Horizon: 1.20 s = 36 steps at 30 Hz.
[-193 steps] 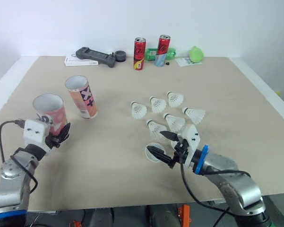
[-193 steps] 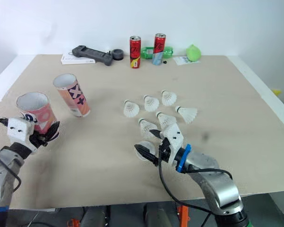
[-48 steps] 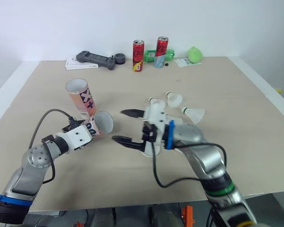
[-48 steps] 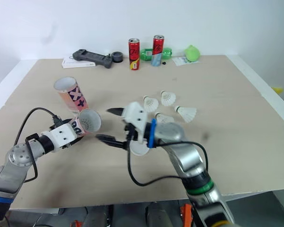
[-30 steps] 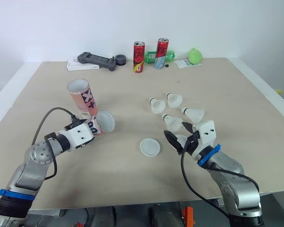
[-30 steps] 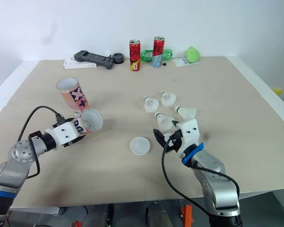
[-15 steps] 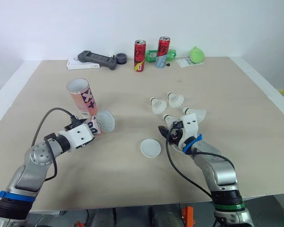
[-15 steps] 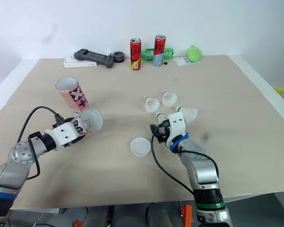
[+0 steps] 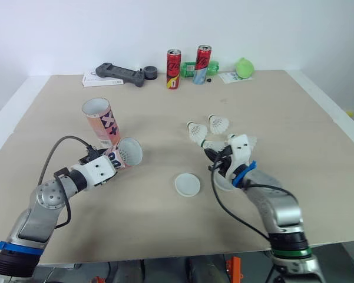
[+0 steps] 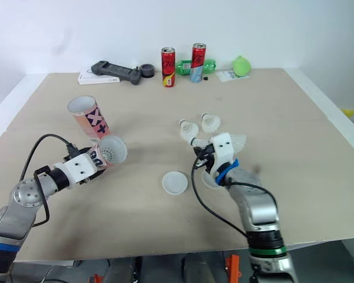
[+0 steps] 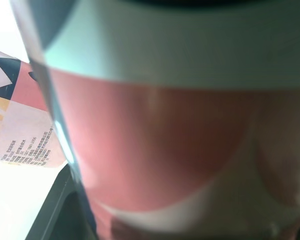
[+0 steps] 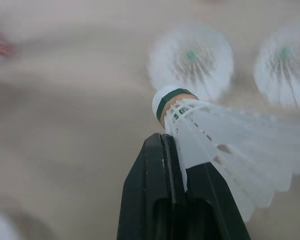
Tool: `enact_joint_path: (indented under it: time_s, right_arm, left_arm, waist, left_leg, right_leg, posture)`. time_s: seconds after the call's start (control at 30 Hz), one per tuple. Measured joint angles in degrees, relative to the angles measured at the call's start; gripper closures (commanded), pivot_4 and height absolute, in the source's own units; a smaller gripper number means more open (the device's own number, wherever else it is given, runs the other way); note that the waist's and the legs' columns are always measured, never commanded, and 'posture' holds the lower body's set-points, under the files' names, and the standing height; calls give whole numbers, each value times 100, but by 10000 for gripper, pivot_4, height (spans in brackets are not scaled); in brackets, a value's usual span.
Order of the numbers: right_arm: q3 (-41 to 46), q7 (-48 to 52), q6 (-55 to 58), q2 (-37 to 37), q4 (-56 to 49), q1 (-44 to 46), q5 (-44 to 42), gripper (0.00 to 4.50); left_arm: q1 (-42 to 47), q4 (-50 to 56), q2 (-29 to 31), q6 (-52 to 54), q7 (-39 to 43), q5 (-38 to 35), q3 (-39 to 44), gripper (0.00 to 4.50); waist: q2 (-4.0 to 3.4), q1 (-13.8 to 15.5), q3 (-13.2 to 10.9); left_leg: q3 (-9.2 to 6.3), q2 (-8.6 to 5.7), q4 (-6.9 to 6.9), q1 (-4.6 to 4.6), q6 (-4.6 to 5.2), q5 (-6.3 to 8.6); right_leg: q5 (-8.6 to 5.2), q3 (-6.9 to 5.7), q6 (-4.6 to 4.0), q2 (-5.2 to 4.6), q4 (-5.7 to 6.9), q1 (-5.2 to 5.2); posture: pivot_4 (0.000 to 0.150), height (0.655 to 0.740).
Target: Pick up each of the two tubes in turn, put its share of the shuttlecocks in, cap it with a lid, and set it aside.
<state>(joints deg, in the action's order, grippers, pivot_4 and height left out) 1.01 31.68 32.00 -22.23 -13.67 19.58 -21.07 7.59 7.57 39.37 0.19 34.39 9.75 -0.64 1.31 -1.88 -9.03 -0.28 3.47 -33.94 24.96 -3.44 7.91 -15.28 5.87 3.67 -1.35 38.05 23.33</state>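
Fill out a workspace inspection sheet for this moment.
Surface: beige table, flat.
Job's things: held tube tilted, mouth open; standing tube open just behind it; lid lying loose; loose shuttlecocks near the right hand.
Clutter: red cans, black controller and green round object along the far edge.
Hands: left hand shut on the held tube; right hand shut on a shuttlecock.
Cables: black cables loop off both forearms.
Surroundings: white wall.

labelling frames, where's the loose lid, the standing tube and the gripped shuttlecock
lid (image 9: 187,184), left eye view, centre of its flat top
standing tube (image 9: 105,127), left eye view, middle of its patterned wall
shuttlecock (image 12: 168,99), right wrist view, green band on its cork
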Motion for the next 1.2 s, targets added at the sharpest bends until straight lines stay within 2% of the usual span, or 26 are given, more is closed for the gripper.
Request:
enact_joint_path:
  time_s: [0.1,0.2,0.27,0.4,0.63,0.73,0.93,0.97,1.03,1.07,1.13,1.2]
  right_arm:
    - [-71,823,164,-335,-634,491,-661,44310]
    - [-476,1359,279,-523,-894,906,-850,44310]
    - [-1010,1635,209,-569,-800,1120,-652,44310]
    - [-2275,1976,-465,-303,69,1854,329,44310]
    - [-2645,1961,-1337,512,1439,2608,1128,44310]
    - [-2646,2121,-1421,585,1487,2642,1153,35182]
    - [-2451,2651,-1051,365,1105,2664,782,3287]
    - [-2434,2720,-970,321,1070,2707,727,520]
    - [-2328,2847,-839,290,1066,2904,596,520]
    - [-2248,2915,-813,222,1093,3084,548,2416]
    - [-2054,3010,-860,102,1271,3492,554,10668]
    - [-2026,3147,-1037,21,1639,3900,653,20955]
  left_arm:
    - [86,-90,0,-9,22,4,-30,17324]
    - [151,-178,-6,-35,35,6,-72,17324]
    - [195,-224,-6,-42,70,8,-79,17324]
    - [285,-308,-19,-48,93,36,-110,17324]
    - [298,-227,-37,-15,86,51,-114,17324]
    - [264,-158,-47,33,70,69,-105,17324]
    - [194,-55,-103,117,-12,117,-93,17324]
    - [194,-55,-113,133,-18,118,-85,17324]
    - [208,-64,-155,144,-27,125,-78,17324]
    - [222,-72,-207,154,-28,120,-66,17324]
    - [272,-79,-288,229,-22,100,-63,17324]
    - [363,-111,-350,273,-3,100,-93,17324]
  waist:
    - [-2,-2,-1]
    - [1,7,1]
    - [1,1,1]
    - [1,-4,1]
    - [1,25,1]
    - [1,27,1]
    - [1,24,1]
    - [0,22,0]
    - [-1,23,0]
    - [-1,26,-1]
    - [-1,41,0]
    - [0,54,0]
  left_leg:
    - [-9,7,0,-5,3,-1]
    - [-11,7,0,-26,1,-1]
    - [-1,3,0,-29,0,0]
    - [2,4,-1,-34,1,-1]
    - [0,4,-1,2,1,-2]
    - [-1,5,-1,4,1,-1]
    - [-1,6,-1,4,1,-1]
    - [-2,8,-1,3,1,-1]
    - [-3,9,-1,4,1,-2]
    - [-3,8,-3,4,1,-2]
    - [-3,6,-10,5,1,-2]
    - [-2,6,-12,5,1,-2]
  right_leg:
    - [0,-8,-1,9,2,-2]
    - [-1,-12,-4,4,1,-1]
    - [-1,-9,-4,-7,0,2]
    - [4,-12,-10,-6,1,4]
    - [8,-16,-12,-1,2,5]
    - [6,-15,-13,3,2,5]
    - [5,-14,-12,3,2,7]
    - [5,-15,-13,6,4,8]
    - [7,-16,-13,6,6,10]
    - [8,-16,-12,4,6,10]
    - [9,-17,-11,2,5,7]
    - [9,-18,-10,1,4,7]
  posture:
    - [1500,7400]
    - [1500,7400]
    - [1500,7400]
    - [1500,7400]
    - [1500,7400]
    - [1500,7400]
    - [1500,7400]
    - [1500,7400]
    - [1500,7400]
    - [1500,7400]
    - [1500,7400]
    - [1500,7400]
